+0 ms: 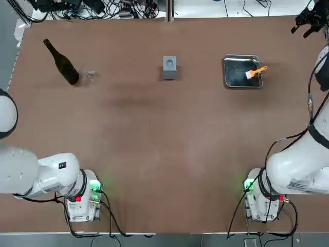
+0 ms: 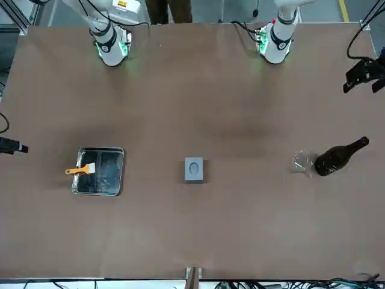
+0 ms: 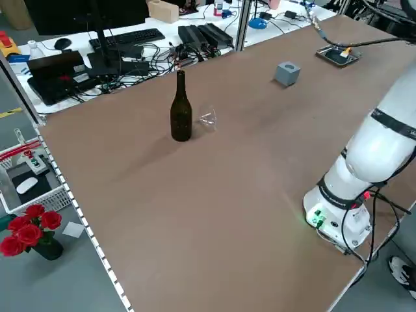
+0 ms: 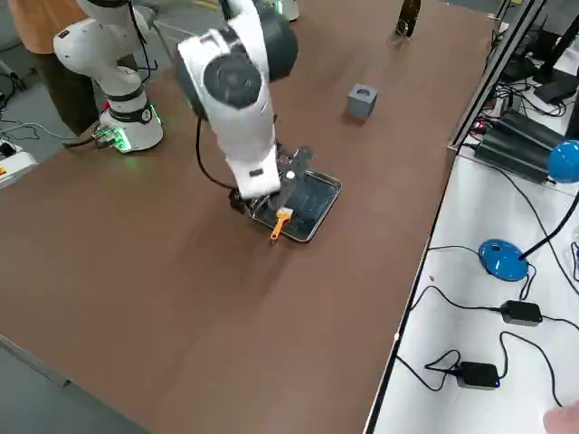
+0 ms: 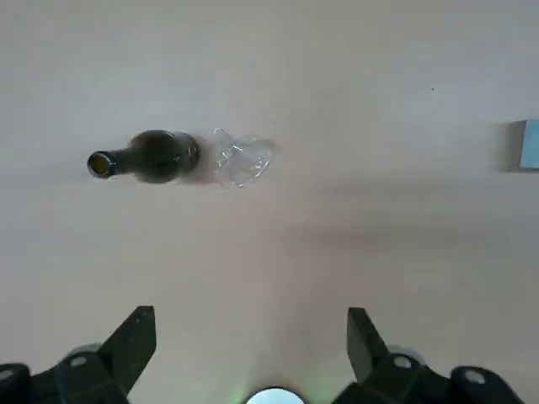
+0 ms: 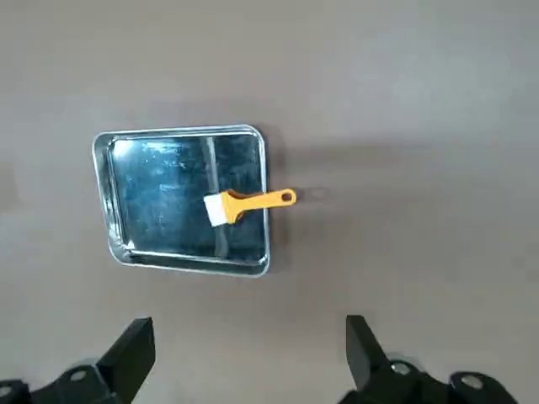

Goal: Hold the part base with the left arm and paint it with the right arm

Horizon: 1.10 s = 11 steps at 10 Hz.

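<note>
The part base, a small grey block with a round hole in its top, stands alone at the far middle of the table; it also shows in the front view. My left gripper hangs open and empty high over the table's left side, looking down on a bottle and a glass. The part base is only just inside that view's edge. My right gripper is open and empty high above the metal tray. An orange-handled brush lies across the tray's rim.
A dark wine bottle stands at the far left with a clear glass lying beside it. The tray sits at the far right. The arm bases stand at the near edge. Cables and desks line the far side.
</note>
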Each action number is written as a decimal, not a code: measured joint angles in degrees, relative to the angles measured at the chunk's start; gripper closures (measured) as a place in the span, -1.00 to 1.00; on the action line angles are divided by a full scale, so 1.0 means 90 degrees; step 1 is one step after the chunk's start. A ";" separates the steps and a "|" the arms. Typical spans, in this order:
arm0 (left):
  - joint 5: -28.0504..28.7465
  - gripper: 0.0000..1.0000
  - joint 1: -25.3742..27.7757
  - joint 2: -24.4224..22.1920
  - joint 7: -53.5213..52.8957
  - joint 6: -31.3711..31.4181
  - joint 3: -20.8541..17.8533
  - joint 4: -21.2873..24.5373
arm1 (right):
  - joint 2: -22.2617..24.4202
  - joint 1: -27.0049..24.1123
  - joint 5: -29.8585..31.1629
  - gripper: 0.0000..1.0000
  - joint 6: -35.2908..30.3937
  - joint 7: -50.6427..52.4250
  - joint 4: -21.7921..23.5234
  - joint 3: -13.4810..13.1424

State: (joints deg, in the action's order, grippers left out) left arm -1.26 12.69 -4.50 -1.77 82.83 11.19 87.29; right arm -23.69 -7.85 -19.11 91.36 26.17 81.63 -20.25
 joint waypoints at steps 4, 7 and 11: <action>0.0000 -0.98 -0.0705 -0.0058 0.0032 0.0009 -0.0579 -0.0180 | 0.1783 0.0009 0.1500 -1.00 -0.0285 -0.1957 0.0569 0.1563; 0.0001 -0.96 -0.0766 0.0275 0.0490 0.0030 -0.0593 -0.0404 | 0.2814 0.0003 0.1921 -1.00 -0.0649 -0.2909 0.0744 0.2192; 0.0089 -0.96 -0.0970 0.0672 0.0759 0.0020 -0.0594 -0.0805 | 0.3035 -0.0006 0.1947 -1.00 -0.0753 -0.3358 0.0930 0.2428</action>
State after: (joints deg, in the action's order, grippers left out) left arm -0.46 3.96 1.55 5.06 83.00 5.84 80.05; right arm 3.63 -7.91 -1.59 84.58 -4.05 90.00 1.61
